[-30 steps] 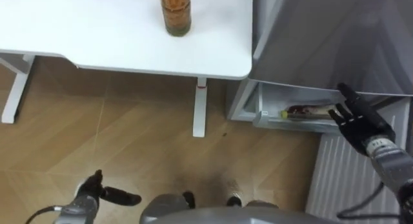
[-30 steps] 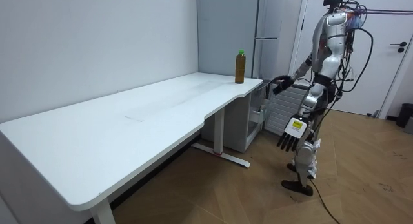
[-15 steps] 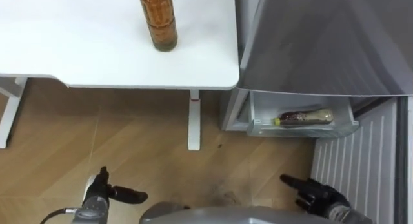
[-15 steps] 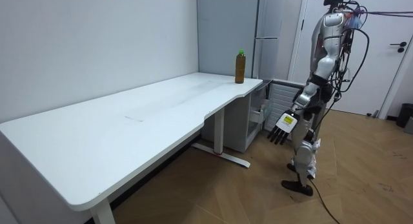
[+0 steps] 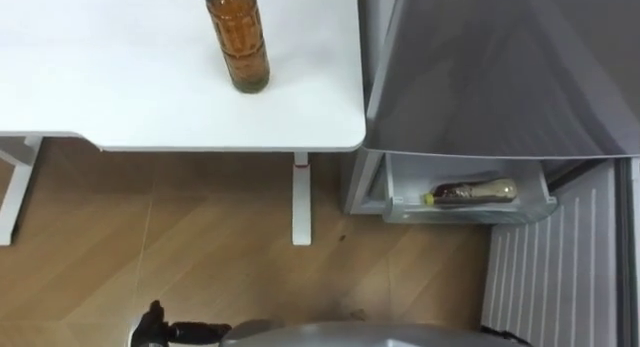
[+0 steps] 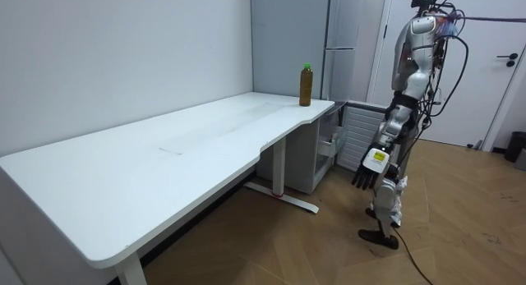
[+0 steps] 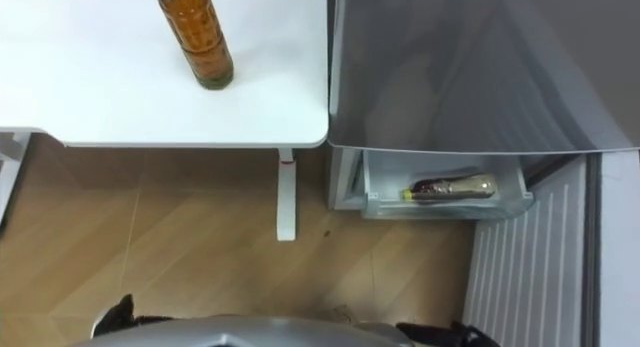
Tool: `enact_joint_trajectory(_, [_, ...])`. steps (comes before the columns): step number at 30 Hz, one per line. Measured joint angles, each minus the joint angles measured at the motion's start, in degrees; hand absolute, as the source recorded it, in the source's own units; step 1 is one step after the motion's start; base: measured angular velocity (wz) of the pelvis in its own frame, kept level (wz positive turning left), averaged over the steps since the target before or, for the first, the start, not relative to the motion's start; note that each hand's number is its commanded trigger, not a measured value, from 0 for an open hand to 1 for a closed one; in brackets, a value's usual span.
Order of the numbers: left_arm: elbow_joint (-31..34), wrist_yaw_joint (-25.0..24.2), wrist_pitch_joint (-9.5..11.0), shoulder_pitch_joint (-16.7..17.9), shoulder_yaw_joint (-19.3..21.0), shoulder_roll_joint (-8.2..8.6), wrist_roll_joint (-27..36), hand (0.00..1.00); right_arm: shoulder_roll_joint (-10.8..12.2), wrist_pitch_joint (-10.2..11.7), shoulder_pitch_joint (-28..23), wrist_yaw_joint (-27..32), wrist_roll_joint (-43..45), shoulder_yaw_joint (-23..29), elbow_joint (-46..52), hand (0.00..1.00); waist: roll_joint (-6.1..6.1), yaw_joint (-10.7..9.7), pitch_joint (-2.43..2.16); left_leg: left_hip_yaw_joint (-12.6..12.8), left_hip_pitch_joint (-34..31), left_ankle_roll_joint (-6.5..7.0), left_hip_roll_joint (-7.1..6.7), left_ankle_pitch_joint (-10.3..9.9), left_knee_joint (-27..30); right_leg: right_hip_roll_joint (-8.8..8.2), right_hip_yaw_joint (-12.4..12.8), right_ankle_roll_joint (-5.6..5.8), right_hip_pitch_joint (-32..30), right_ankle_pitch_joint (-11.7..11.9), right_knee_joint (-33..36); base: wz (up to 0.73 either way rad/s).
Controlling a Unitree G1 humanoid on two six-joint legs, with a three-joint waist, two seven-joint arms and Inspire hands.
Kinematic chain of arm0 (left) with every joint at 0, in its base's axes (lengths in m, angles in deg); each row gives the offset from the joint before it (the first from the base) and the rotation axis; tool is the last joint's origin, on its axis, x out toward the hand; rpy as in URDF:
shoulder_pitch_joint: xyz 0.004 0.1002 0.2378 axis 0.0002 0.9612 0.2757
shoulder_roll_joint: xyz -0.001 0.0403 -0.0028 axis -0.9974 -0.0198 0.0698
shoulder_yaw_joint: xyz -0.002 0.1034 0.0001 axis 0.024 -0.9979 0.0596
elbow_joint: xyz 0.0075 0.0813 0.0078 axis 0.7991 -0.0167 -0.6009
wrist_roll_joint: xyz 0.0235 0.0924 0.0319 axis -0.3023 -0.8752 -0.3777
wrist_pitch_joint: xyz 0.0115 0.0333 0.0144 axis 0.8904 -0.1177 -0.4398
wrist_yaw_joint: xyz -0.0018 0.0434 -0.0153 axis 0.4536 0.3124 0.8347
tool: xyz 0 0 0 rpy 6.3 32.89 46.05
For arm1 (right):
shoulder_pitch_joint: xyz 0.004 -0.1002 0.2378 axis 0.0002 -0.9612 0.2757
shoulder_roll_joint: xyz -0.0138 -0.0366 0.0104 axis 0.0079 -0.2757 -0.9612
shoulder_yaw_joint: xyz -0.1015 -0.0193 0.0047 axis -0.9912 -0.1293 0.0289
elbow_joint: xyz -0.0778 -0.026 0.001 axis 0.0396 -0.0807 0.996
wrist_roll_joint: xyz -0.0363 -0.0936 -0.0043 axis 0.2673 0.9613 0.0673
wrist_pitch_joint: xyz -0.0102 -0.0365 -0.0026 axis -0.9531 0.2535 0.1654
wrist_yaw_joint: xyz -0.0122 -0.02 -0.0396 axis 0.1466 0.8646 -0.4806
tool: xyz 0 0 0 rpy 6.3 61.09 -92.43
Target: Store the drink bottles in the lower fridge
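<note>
Your left hand (image 5: 162,330) hangs low, fingers slack and empty; whether the right hand (image 7: 461,334) grips anything, I cannot tell. One drink bottle (image 5: 470,192) lies in the open lower fridge drawer (image 5: 398,199). The tea bottle (image 5: 237,42) stands on the white surface (image 5: 120,97). Fetching it looks like your step now: step closer and grasp its body upright.

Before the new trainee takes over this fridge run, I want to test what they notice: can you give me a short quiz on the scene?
1. True or false: the bottle on the table lies on its side.
2. Where is the other bottle? A: on the floor. B: in the open fridge drawer. C: under the table.
3. Fill in: drinks left on the table: ___.
Key: 1 false; 2 B; 3 one.
</note>
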Motion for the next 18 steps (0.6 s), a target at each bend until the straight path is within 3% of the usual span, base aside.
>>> enact_joint_trajectory(6, [0.4,2.68,0.0,-1.4,4.07,0.1,8.88,0.0,0.11,-0.07,0.36,-0.17,2.7,2.45,-0.14,0.0,0.63,-0.13,0.04,0.08,1.76,-0.05,0.12,-0.15,-0.15,0.02,0.23,0.02,1.14,-0.15,0.04,0.0])
enact_joint_trajectory(9, [5.27,6.35,0.01,-1.71,6.62,1.07,12.75,0.0,0.2,0.05,0.26,0.14,4.29,2.54,0.34,0.0,0.68,0.06,0.0,0.1,1.87,-0.06,0.13,-0.16,-0.12,0.01,0.21,0.01,1.14,-0.17,0.09,0.0])
enact_joint_trajectory(13, [9.22,12.53,2.32,-2.71,7.74,1.38,11.39,0.0,0.57,0.76,0.46,0.51,5.05,2.4,0.3,0.0,0.77,0.05,-0.04,0.15,2.68,-0.12,0.18,-0.2,-0.22,0.11,0.38,-0.05,1.76,-0.22,0.1,-0.01])
enact_joint_trajectory(18, [19.38,20.29,3.02,-2.52,7.54,1.82,7.47,0.0,0.89,1.99,0.58,0.72,6.31,1.9,0.32,0.0,0.48,0.07,-0.2,0.1,2.68,-0.13,0.19,-0.2,-0.22,0.14,0.41,-0.07,1.73,-0.2,0.14,0.0])
